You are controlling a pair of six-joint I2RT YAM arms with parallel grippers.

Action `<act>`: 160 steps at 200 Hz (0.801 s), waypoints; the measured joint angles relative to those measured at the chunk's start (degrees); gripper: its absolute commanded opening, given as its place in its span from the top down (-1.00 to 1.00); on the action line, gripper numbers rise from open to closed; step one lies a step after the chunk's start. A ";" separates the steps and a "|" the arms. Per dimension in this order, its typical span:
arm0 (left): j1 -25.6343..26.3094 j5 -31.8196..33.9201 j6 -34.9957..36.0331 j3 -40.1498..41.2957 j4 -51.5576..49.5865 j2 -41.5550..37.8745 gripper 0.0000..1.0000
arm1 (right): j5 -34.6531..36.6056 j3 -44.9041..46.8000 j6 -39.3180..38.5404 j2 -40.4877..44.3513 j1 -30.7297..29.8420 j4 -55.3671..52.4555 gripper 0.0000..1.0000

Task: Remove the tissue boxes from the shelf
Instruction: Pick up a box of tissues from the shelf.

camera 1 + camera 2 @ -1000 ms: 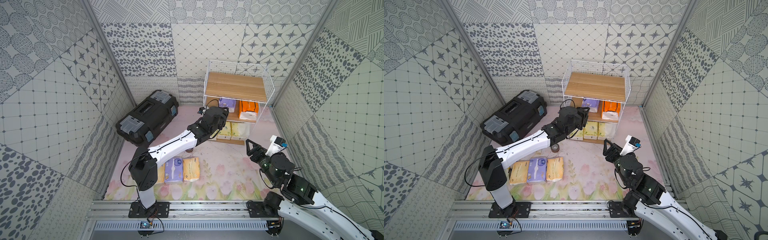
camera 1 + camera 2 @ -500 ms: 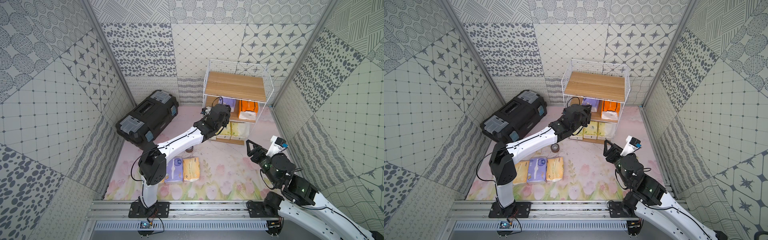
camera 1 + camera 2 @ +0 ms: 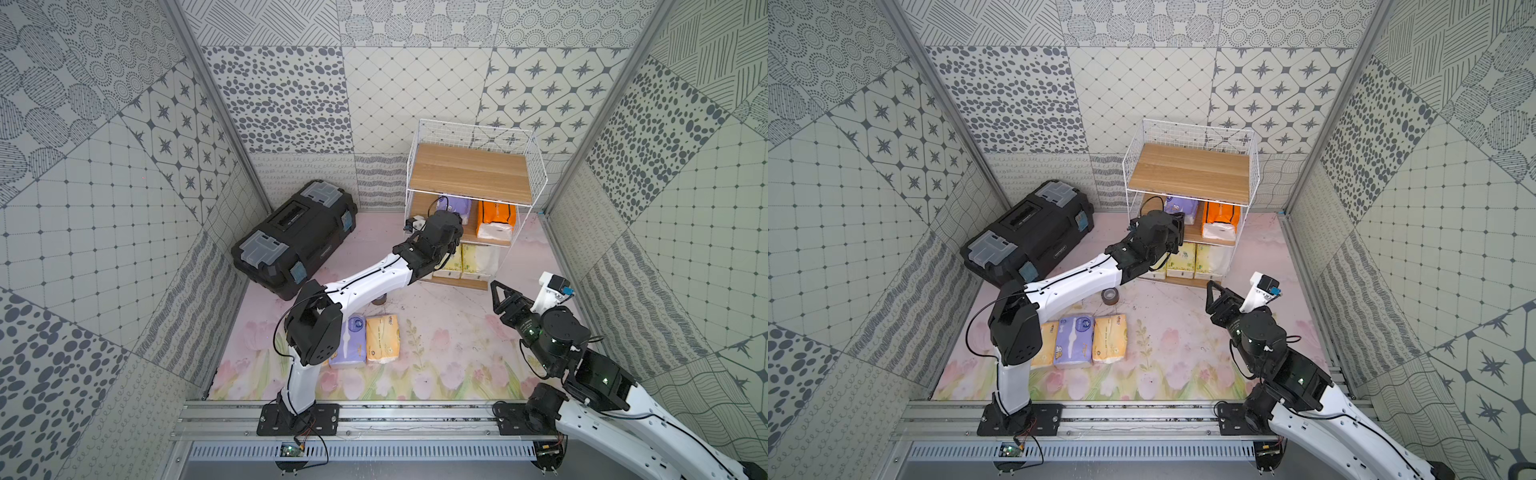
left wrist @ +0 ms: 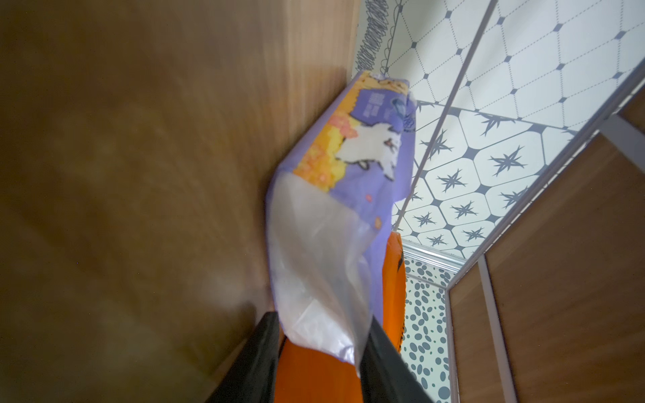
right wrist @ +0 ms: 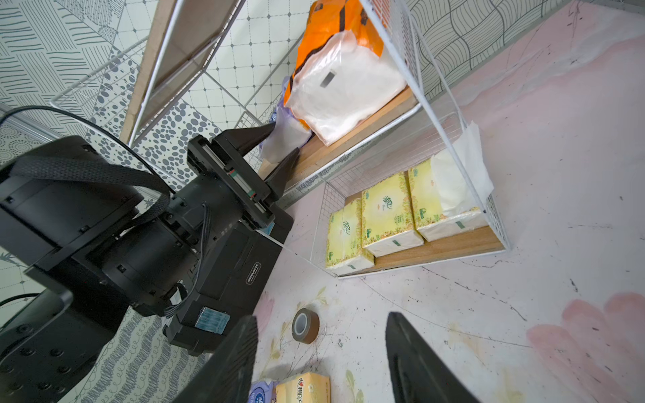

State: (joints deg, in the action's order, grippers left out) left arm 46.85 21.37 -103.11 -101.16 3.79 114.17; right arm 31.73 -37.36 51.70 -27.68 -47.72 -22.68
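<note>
left wrist: hand (image 4: 321,318) around lavender pack (image 4: 352,174)

White links (image 3: 365,279), black joints (image 3: 316,332) (thin black cables (image 5: 49,106)).

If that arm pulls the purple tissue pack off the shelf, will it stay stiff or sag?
Probably sags: the lavender pack looks soft, its clear wrap crinkling where the pincer pinches it. Likely light, being tissue. The glossy film could slip.
</note>
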 measured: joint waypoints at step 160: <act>0.00 1.31 1.31 1.40 4.83 0.04 1.00 | -0.90 0.13 0.37 0.87 -0.02 -0.35 -0.24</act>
State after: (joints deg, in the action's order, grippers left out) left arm 46.85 22.68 -101.80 -99.77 8.62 114.21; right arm 30.83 -37.23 52.07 -26.81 -47.75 -23.03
